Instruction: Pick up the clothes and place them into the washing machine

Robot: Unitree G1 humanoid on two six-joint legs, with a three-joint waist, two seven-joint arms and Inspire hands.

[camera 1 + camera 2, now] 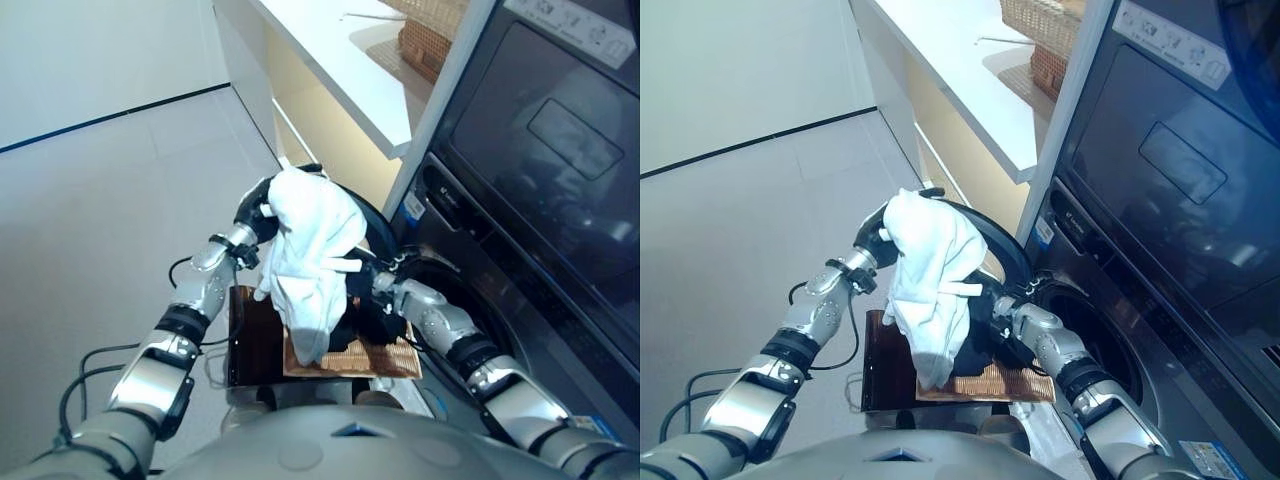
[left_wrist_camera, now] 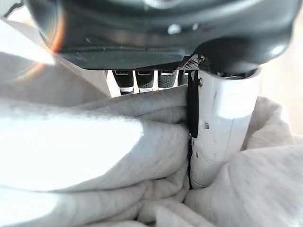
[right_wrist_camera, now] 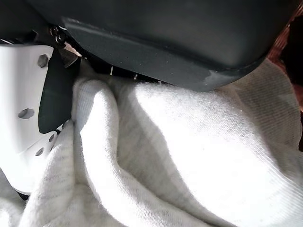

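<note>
Above the woven basket (image 1: 385, 358), a bundle of white clothes (image 1: 310, 250) hangs lifted between both hands, its lower end drooping down over the basket's near left side. Left hand (image 1: 255, 212) at the bundle's far left; its wrist view shows the white-covered thumb (image 2: 220, 127) pressed into folds of cloth with the fingers (image 2: 144, 79) behind a fold, but it is opening to release the clothes. Right hand (image 1: 385, 318) at the bundle's near right, low, partly hidden by cloth; its wrist view shows thumb (image 3: 28, 123) against the fabric and cloth bunched tight under the palm, gripping it. Something dark (image 1: 975, 352) sits in the basket under the white cloth; cannot tell what. Washing machine (image 1: 540, 250) stands right, dark-fronted, with its round door (image 1: 990, 235) swung open behind the bundle and the drum opening (image 1: 1090, 325) just right of the right hand. White countertop (image 1: 330, 55) far, bearing another wicker basket (image 1: 430, 35).
</note>
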